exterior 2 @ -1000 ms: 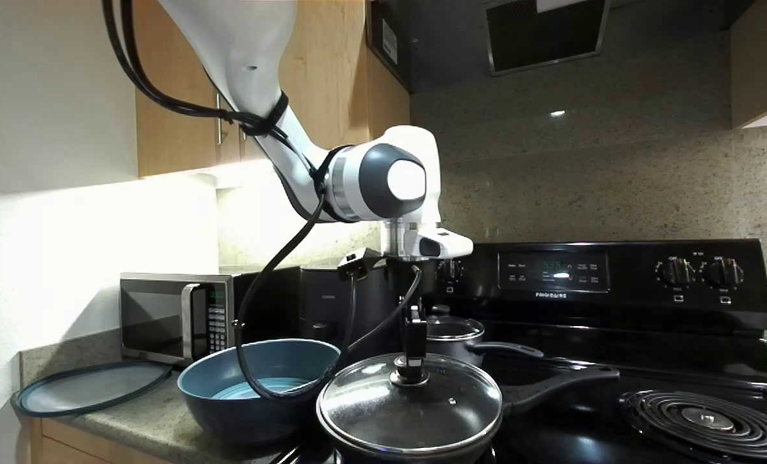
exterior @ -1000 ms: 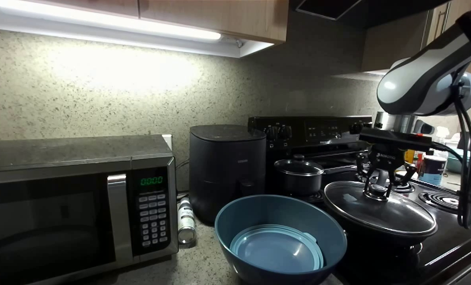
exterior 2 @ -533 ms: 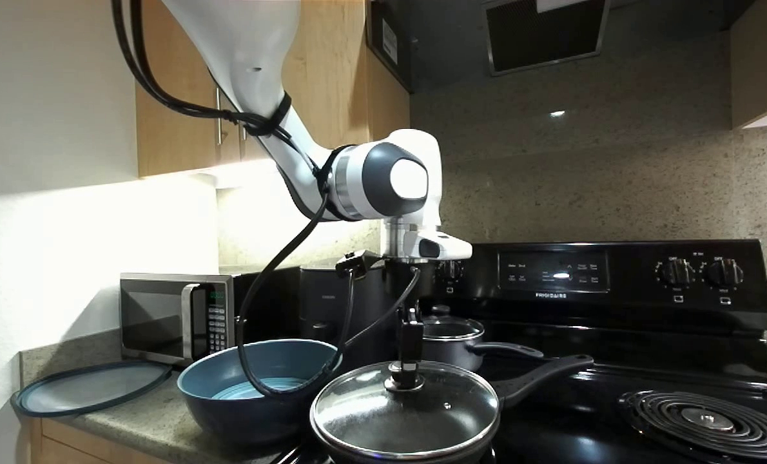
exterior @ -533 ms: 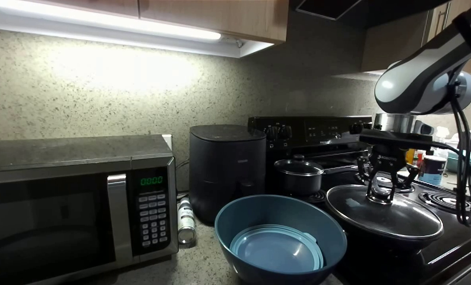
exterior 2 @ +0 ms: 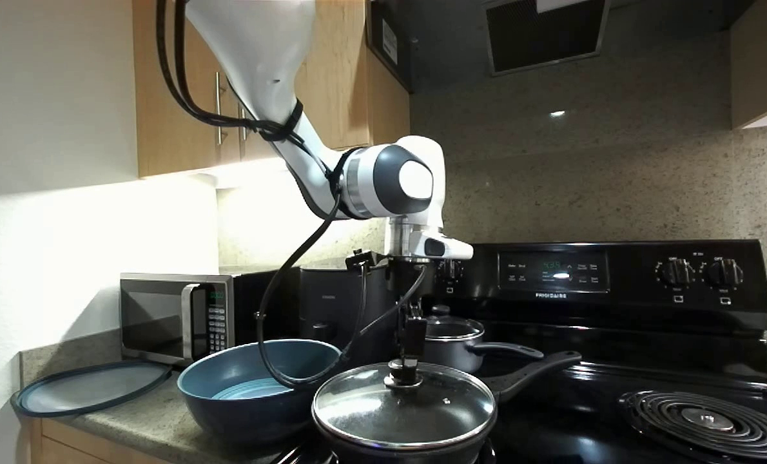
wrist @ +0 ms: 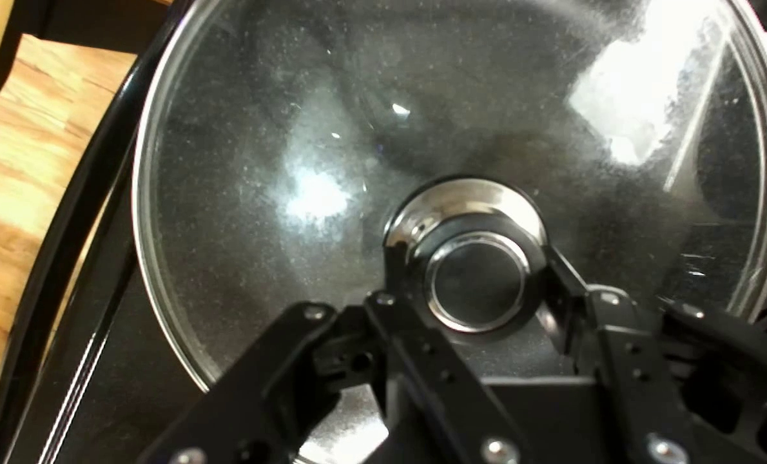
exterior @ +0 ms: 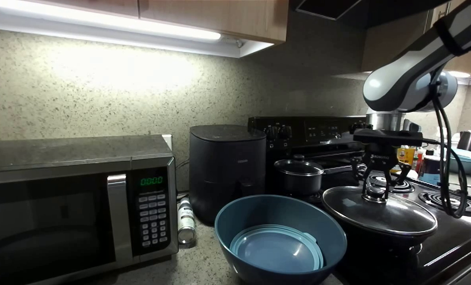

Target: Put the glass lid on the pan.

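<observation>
The glass lid [exterior: 401, 215] lies over the black frying pan [exterior: 397, 240], its rim along the pan's rim. In an exterior view the lid [exterior 2: 358, 412] covers the pan's opening, and the pan's long handle [exterior 2: 538, 374] points to the back right. My gripper [exterior: 375, 194] points straight down with its fingers on both sides of the lid's knob; it also shows edge-on in an exterior view [exterior 2: 410, 348]. In the wrist view the gripper [wrist: 475, 277] is closed around the knob, and the lid [wrist: 280, 258] fills most of the picture.
A big blue bowl [exterior: 235, 213] stands close beside the pan. The smaller black pot [exterior: 299, 184] with its lid is behind, near the air fryer [exterior: 227, 174]. A coil burner [exterior 2: 706, 419] lies to the right in an exterior view. The microwave [exterior: 77, 206] is farther off.
The gripper and lid have shifted slightly together. The pan has moved along too, and its handle tip now sits farther left and higher in an exterior view. The arm's elbow has swung a little.
</observation>
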`<move>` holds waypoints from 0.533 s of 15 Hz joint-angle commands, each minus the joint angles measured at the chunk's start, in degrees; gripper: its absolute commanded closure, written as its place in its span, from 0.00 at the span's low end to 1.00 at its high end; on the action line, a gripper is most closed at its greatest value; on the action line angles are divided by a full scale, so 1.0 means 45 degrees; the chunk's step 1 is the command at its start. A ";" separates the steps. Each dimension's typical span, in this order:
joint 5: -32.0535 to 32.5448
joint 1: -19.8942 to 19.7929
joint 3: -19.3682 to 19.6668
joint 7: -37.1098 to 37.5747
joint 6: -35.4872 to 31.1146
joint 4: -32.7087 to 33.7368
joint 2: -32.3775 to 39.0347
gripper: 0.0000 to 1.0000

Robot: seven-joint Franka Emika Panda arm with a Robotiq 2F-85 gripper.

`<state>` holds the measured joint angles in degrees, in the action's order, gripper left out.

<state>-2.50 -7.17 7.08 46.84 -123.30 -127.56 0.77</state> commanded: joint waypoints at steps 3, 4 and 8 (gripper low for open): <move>0.0017 0.0169 -0.0095 -0.0176 -0.0032 0.0601 0.0843 0.12; 0.0066 0.0219 -0.0085 -0.0060 0.0061 0.0701 0.0892 0.07; 0.0279 0.0343 -0.0038 0.0320 0.0579 0.0809 0.0576 0.00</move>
<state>-2.39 -6.12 6.75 46.88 -123.28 -124.59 4.42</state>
